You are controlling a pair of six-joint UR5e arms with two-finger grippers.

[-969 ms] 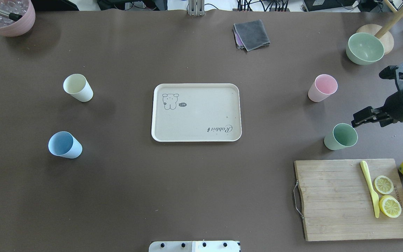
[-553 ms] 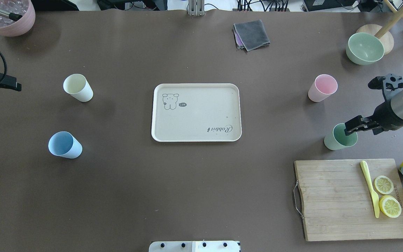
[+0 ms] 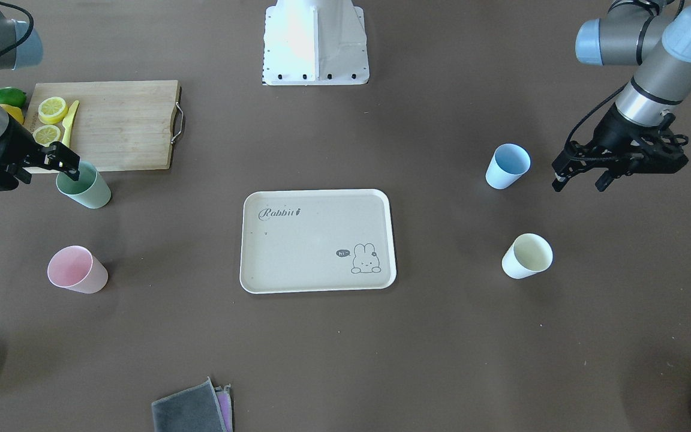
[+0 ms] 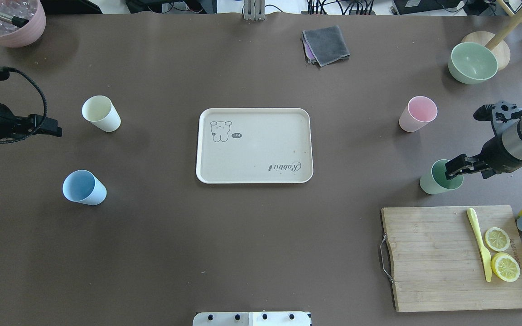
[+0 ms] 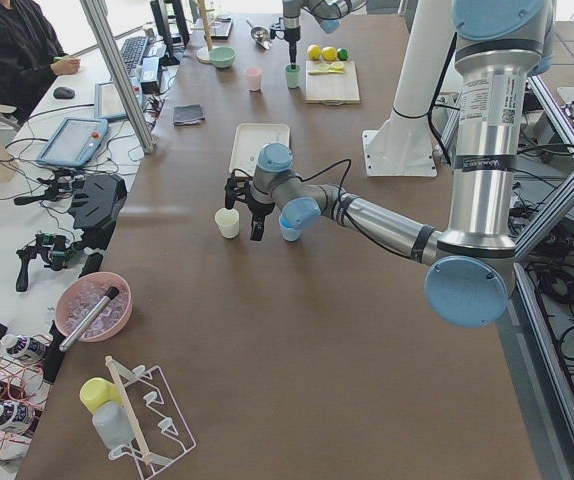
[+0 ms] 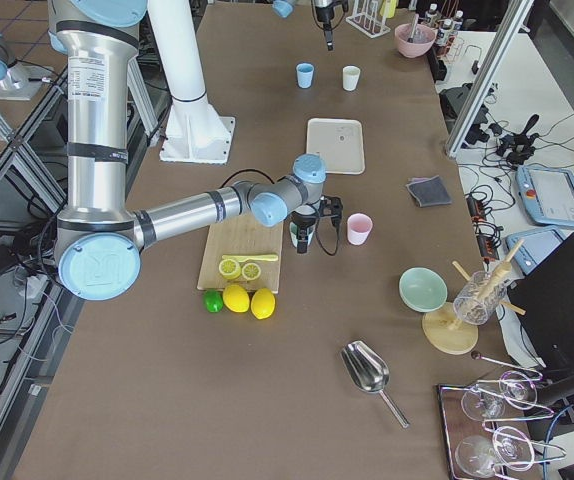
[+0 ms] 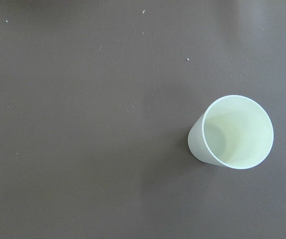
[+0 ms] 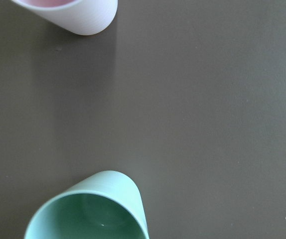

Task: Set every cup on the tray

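Nearby, cutting board (image 4: pixel 428 262) beside green cup (image 4: pixel 430 184)

Green cup (image 8: pixel 90 214), pink cup (image 4: pixel 417 114), cream cup (image 7: pixel 232 132), blue cup (image 4: pixel 84 188): smooth matt plastic. The tray (image 4: pixel 261 149) looks matt, beige and faintly speckled; table cover (image 4: pixel 152 249) dark brown, matt. Cutting board (image 4: pixel 433 258) bare grained wood with a metal wire handle (image 4: pixel 383 258); folded grey cloth (image 4: pixel 326 44) soft.

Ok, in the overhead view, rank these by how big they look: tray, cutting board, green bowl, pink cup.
1. cutting board
2. tray
3. green bowl
4. pink cup
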